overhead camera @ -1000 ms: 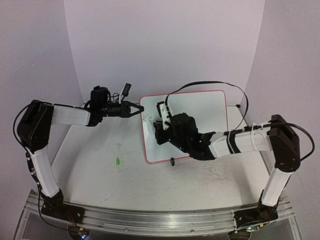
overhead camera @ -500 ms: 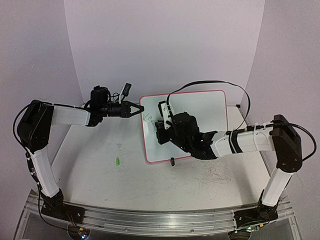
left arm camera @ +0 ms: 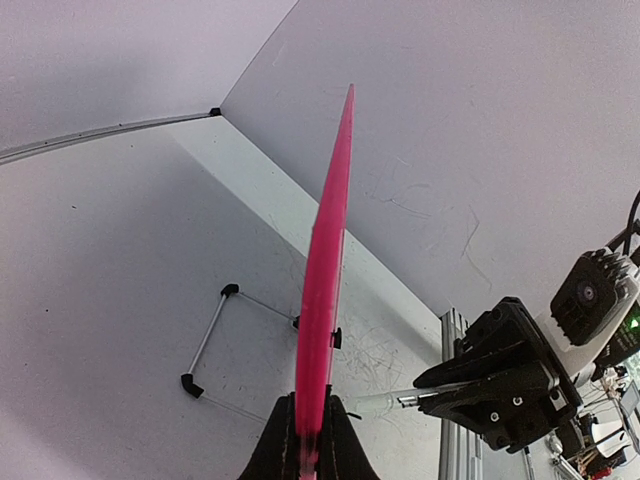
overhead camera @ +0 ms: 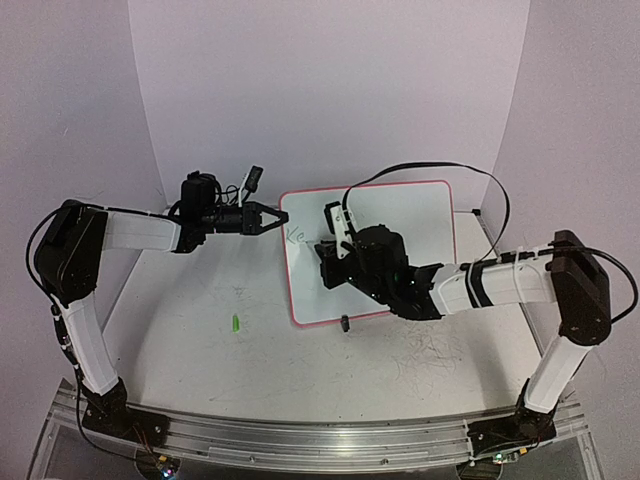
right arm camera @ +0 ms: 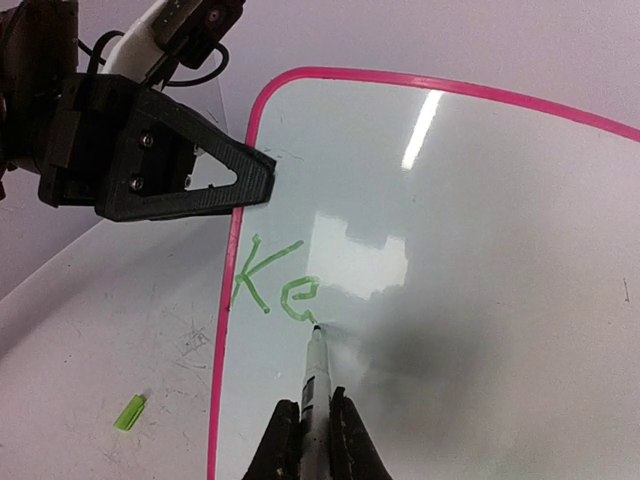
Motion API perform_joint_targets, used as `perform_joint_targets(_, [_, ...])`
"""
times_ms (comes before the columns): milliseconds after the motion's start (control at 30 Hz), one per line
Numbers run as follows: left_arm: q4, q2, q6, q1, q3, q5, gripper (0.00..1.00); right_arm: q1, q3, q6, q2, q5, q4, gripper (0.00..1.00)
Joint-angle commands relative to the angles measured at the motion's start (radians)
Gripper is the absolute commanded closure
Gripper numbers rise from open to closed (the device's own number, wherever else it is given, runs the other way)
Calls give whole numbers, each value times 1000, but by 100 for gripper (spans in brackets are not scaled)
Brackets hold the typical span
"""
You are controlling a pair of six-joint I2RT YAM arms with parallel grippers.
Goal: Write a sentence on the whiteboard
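The whiteboard point(overhead camera: 420, 220) with a pink rim lies tilted on the table. My left gripper point(overhead camera: 272, 220) is shut on its left rim, which shows edge-on between the fingers in the left wrist view point(left arm camera: 325, 290). The sentence point(right arm camera: 275, 285) is thin green writing that reads "Ke" near the board's left edge point(overhead camera: 293, 236). My right gripper point(right arm camera: 310, 435) is shut on a white marker point(right arm camera: 314, 385). The marker's tip touches the board just right of the "e". In the top view the right gripper point(overhead camera: 330, 250) is over the board's left part.
A green marker cap point(overhead camera: 234, 323) lies on the table left of the board and shows in the right wrist view point(right arm camera: 128, 412). A thin wire stand with black ends point(left arm camera: 215, 340) lies beyond the board. A black clip foot point(overhead camera: 344, 322) sits on the board's near rim.
My right gripper has shifted a little to the right across the board with the marker. The left arm and the board have not moved.
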Motion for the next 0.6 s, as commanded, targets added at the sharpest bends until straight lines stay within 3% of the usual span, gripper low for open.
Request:
perform_joint_targets(0, [32,-48,5,3,6,8,100,-7,-22,-2,-64,-30,79,100])
perform_joint_targets(567, [32,-49,5,4,5,9,100,-20,42,6,20,19,55,100])
